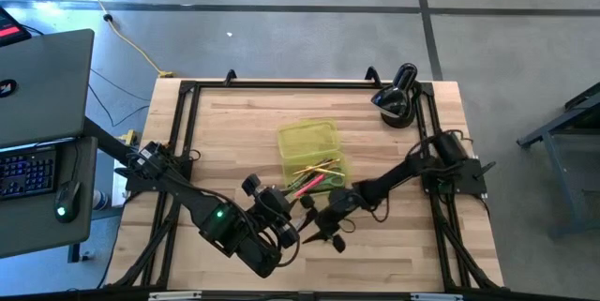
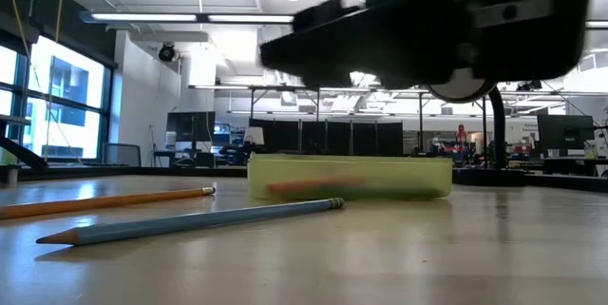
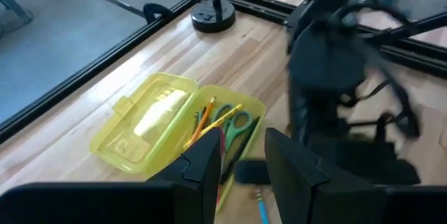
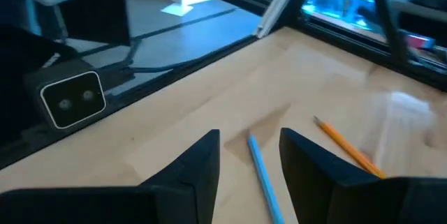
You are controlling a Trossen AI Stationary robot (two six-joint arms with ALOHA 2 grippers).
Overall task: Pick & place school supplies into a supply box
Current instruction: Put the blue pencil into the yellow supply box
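The translucent yellow-green supply box (image 1: pixel 312 156) lies open on the table, its lid (image 3: pixel 143 123) flipped out flat. Inside are pencils, a pink-red pen (image 1: pixel 309 184) and green-handled scissors (image 3: pixel 237 121). My left gripper (image 3: pixel 241 172) is open and hovers just off the box's near end (image 1: pixel 281 209). My right gripper (image 4: pixel 250 158) is open above the table near the near edge (image 1: pixel 323 231). A grey-blue pencil (image 4: pixel 262 172) lies flat on the table beyond its fingers, untouched. An orange pencil (image 4: pixel 346 147) lies beside it. Both pencils show in the low view (image 2: pixel 199 221) (image 2: pixel 104 200).
A black rounded device (image 1: pixel 398 95) stands at the far right corner. A black frame rail (image 1: pixel 281 83) runs around the tabletop. The two arms are close together at the near middle. A laptop (image 1: pixel 37 85) sits on a stand left of the table.
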